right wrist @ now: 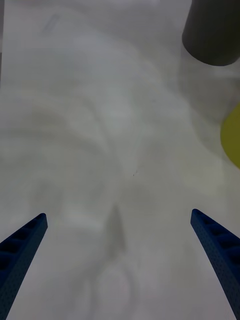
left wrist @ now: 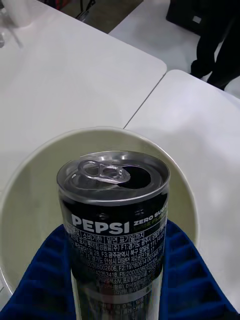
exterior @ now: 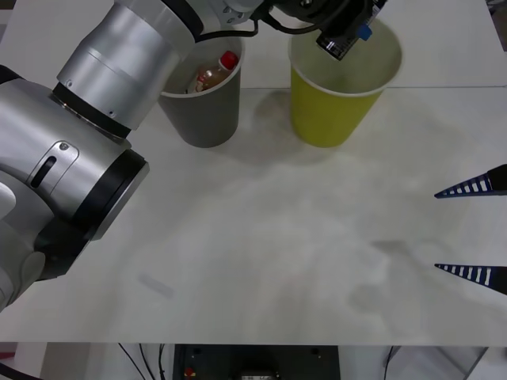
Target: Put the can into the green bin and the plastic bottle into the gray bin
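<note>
The small black-and-silver metal drink can point(left wrist: 114, 220), its pull-tab already lifted and its mouth open, is being held upright in the blue ribbed fingers point(left wrist: 190, 280) of the left gripper point(exterior: 346, 36), directly above the white inside of the large yellow-green paper-cup-shaped bin point(exterior: 337, 99). The fingers are clamping its lower wall from both sides, leaving the top rim free. Opened, it is probably empty and light; its thin wall is stiff enough for a moderate squeeze but would dent under a hard one, and the printed skin looks slick, so a mid-to-low side grip like this one seems the sound choice. Dropped from here, it should fall straight inside.

Just beside the green bin, the large dark gray cup-shaped bin point(exterior: 207, 107) is already holding the small clear plastic bottle with a red cap point(exterior: 215, 73), which is leaning against the inner wall. Both bins are standing on the white table point(exterior: 269, 261). Well apart, at the table's right edge, the right gripper point(exterior: 474, 229) is waiting with its fingers spread wide and holding nothing.
</note>
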Motion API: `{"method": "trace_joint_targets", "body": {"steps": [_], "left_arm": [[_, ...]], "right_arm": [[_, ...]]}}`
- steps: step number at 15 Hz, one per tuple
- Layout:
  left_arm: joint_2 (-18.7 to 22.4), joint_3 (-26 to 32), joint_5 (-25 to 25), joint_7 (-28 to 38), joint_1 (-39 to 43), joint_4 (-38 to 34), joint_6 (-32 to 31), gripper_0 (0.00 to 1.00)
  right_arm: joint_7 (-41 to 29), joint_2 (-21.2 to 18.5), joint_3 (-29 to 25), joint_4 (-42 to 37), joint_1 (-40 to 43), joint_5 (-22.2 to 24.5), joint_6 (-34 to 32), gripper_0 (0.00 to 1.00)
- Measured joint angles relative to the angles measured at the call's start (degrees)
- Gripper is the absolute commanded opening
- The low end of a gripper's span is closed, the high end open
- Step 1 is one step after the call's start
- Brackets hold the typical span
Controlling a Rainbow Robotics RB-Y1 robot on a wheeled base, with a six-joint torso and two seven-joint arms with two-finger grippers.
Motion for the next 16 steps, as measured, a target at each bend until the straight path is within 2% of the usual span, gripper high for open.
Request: {"method": "trace_joint_targets", "body": {"steps": [4, 6, 8, 10, 16], "left_arm": [[0.45, 0.09, 0.68, -0.02, 0.06, 0.03, 0.12, 1.00], [3.06, 0.24, 5.00, -0.92, 0.19, -0.02, -0.01, 1.00], [7.10, 1.56, 10.70, -4.77, 2.45, -2.19, -2.06, 1.00], [11.70, 4.15, 15.37, -7.09, 7.98, -8.88, -4.73, 1.00], [25.97, 5.72, 24.19, -7.51, 22.71, -32.62, -7.98, 1.00]], "right_arm": [[0.00, 0.00, 0.00, 0.00, 0.00, 0.00, 0.00, 1.00], [0.00, 0.00, 0.00, 0.00, 0.00, 0.00, 0.00, 1.00], [0.00, 0.00, 0.00, 0.00, 0.00, 0.00, 0.00, 1.00], [0.00, 0.00, 0.00, 0.02, 0.00, 0.00, 0.00, 1.00], [0.00, 0.00, 0.00, 0.01, 0.00, 0.00, 0.00, 1.00]]}}
